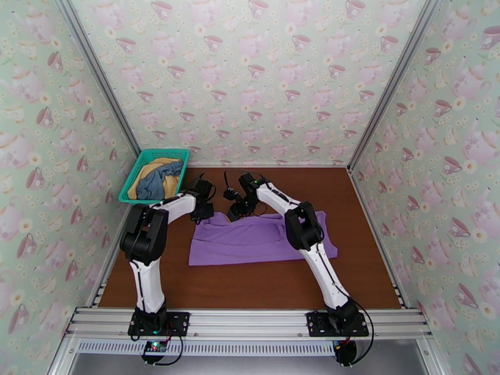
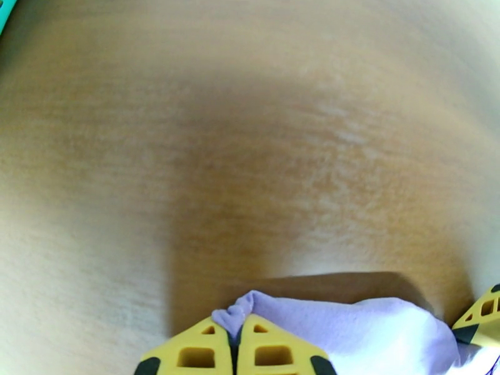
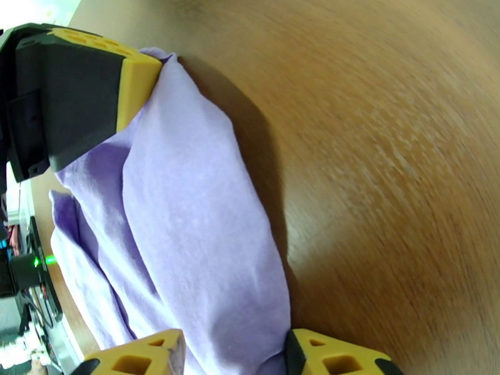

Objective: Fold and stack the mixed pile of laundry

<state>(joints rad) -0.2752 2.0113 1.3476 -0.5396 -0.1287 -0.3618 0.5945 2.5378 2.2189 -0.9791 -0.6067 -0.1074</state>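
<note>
A lilac-purple shirt point(image 1: 259, 242) lies spread on the brown table, its far edge bunched up between the two arms. My left gripper point(image 1: 203, 210) is at the shirt's far left corner; in the left wrist view its yellow fingertips point(image 2: 253, 348) are pressed together with a fold of the shirt point(image 2: 350, 326) pinched between them. My right gripper point(image 1: 236, 210) is open at the same edge just to the right. In the right wrist view its fingers point(image 3: 328, 357) stand either side of a thick roll of the shirt point(image 3: 200, 245). The grey-blue garment point(image 1: 159, 181) and the mustard-yellow one point(image 1: 156, 164) lie in the basket.
The teal mesh basket point(image 1: 162, 152) stands at the table's far left corner, against the wall. Teapot-patterned walls close in three sides. Bare brown tabletop point(image 1: 369, 264) lies right of the shirt and in front of it.
</note>
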